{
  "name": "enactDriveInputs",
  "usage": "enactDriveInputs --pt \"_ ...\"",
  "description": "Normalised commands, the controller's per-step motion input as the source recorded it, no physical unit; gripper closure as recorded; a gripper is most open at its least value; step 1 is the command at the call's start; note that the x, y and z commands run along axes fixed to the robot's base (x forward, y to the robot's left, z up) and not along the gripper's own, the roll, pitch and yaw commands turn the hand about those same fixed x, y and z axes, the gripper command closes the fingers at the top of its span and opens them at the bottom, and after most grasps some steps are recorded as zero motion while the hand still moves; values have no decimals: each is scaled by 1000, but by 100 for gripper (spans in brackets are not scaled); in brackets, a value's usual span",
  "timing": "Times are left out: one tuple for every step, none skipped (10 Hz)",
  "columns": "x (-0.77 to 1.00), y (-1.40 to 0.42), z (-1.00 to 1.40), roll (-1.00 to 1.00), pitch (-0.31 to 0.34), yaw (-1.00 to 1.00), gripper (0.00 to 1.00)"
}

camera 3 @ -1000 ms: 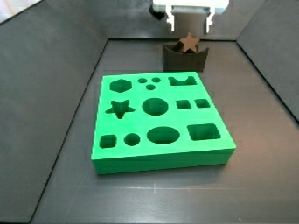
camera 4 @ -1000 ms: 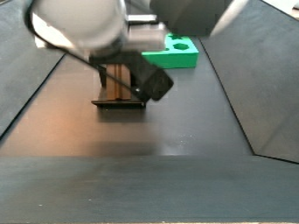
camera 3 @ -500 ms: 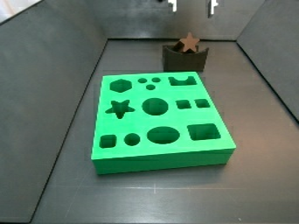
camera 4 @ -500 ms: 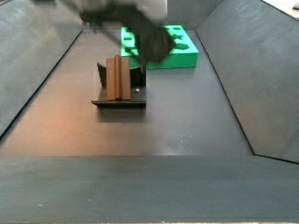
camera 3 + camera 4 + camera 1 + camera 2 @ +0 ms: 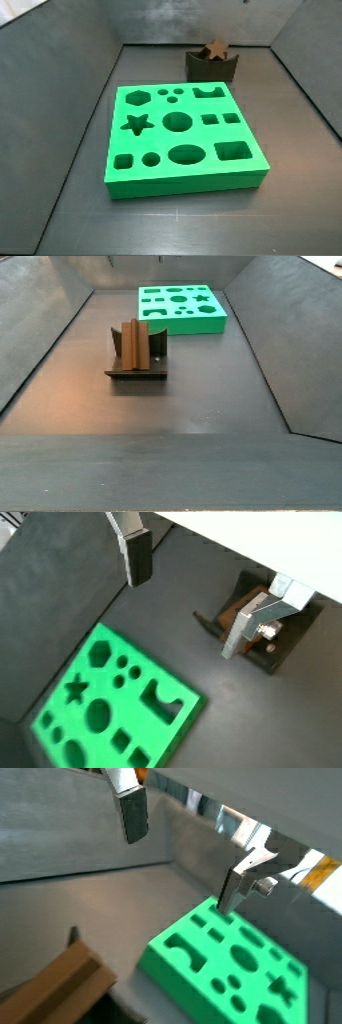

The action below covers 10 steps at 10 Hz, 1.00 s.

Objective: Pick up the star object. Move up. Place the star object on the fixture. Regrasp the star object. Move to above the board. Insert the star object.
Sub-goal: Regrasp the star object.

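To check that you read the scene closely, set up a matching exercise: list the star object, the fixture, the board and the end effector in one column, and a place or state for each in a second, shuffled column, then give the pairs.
Column one:
1. star object
2. fixture
3. board
4. end effector

Column two:
A. green slab, every hole empty
B. open, holding nothing, raised above the floor
C. dark block standing beyond the board in a side view
D. brown, resting on the fixture

Pairs: 1-D, 2-C, 3-A, 4-B
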Motion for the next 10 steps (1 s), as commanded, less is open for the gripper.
enactDriveInputs --pt "7 -24 16 1000 36 14 0" --pt "-9 -32 24 1000 32 15 0" --pt "-20 -33 17 1000 29 16 0" --pt "-25 -26 13 1000 24 16 0" --pt "-28 -23 6 1000 20 17 0" --pt "-21 -23 -2 1000 13 18 0" --pt "-15 -22 -1 1000 8 19 0" --pt "-14 -19 0 1000 5 21 0" --pt "-16 -18 1 1000 5 22 0" --pt "-13 -18 6 1000 8 23 0"
